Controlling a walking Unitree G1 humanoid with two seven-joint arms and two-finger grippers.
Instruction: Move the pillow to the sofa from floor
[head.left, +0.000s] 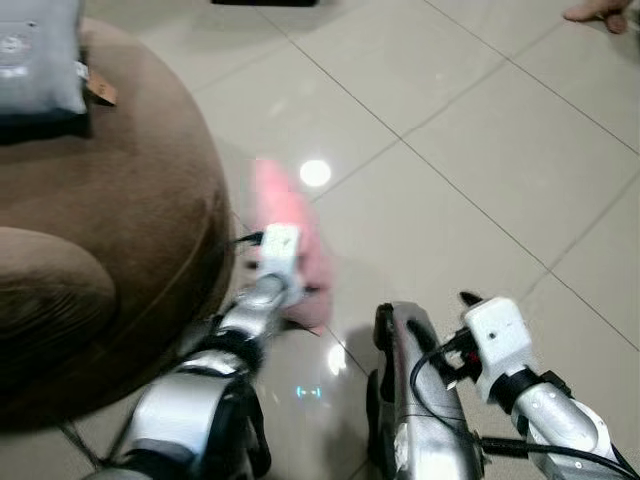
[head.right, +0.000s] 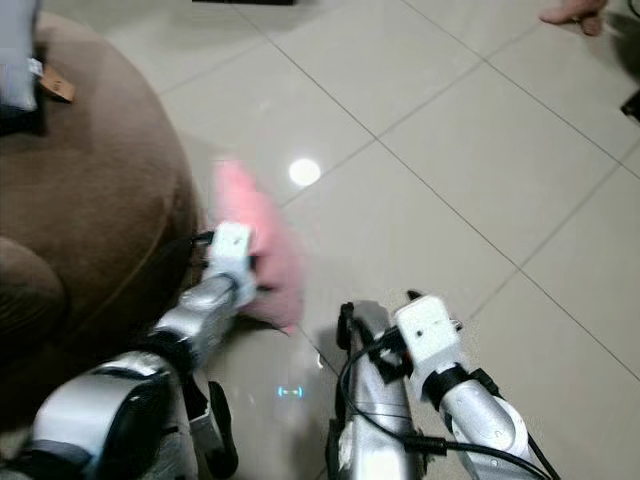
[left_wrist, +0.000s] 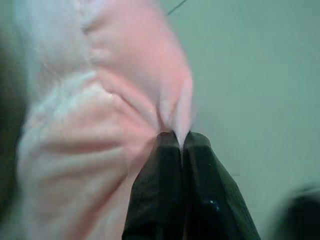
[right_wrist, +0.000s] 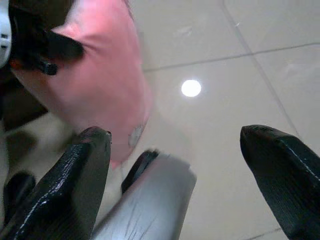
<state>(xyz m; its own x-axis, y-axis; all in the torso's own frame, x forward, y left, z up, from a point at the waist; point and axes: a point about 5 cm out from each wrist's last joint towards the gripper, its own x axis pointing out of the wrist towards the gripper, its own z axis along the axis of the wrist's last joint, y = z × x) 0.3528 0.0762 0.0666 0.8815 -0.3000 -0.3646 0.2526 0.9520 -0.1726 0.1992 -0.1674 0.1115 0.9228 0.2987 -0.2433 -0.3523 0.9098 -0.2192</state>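
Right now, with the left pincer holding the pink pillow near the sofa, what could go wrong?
The left pincer pinches only a thin fold at the edge of the pink pillow, so the soft fabric may slip out during the lift.

The pillow hangs close to the side of the brown sofa and might catch on it.

The open right pincer hovers nearby and could bump the pillow.

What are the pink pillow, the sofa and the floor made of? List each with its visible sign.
Pink pillow: soft fabric, probably cotton or fleece; it creases and bunches where the left hand pinches it.
Sofa: brown velvety or suede-like upholstery; matte, with a faint nap.
Floor: glossy beige tile, likely ceramic; grout lines and a lamp's reflection show.
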